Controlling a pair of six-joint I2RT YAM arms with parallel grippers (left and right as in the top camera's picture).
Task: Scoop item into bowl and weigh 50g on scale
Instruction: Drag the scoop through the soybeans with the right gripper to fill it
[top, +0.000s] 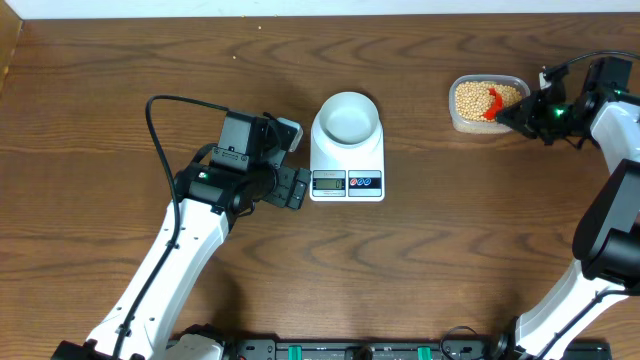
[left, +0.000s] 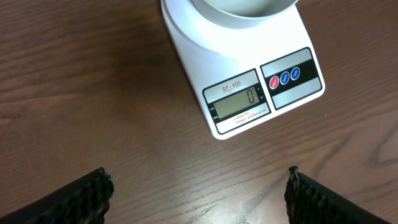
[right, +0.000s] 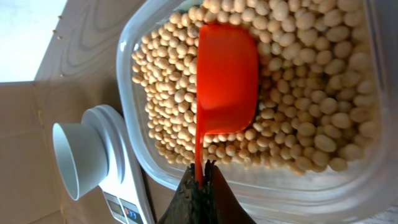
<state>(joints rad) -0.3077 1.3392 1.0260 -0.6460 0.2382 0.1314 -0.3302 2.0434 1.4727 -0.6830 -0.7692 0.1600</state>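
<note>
The white bowl (top: 347, 118) stands empty on the white scale (top: 347, 172), whose display (left: 239, 101) reads 0. Tan beans (top: 470, 98) fill a clear plastic container (top: 461, 123) at the back right. My right gripper (top: 512, 112) is shut on the handle of a red scoop (right: 226, 74), whose cup lies on its side on the beans (right: 311, 118) inside the container (right: 134, 124). My left gripper (left: 199, 193) is open and empty, well above the table to the left front of the scale. The bowl (right: 76, 158) and scale (right: 118, 186) also show in the right wrist view.
The wooden table (top: 450, 250) carries nothing else. The left arm's black cable (top: 160, 120) loops over the table's left part. A pale wall edge runs along the back.
</note>
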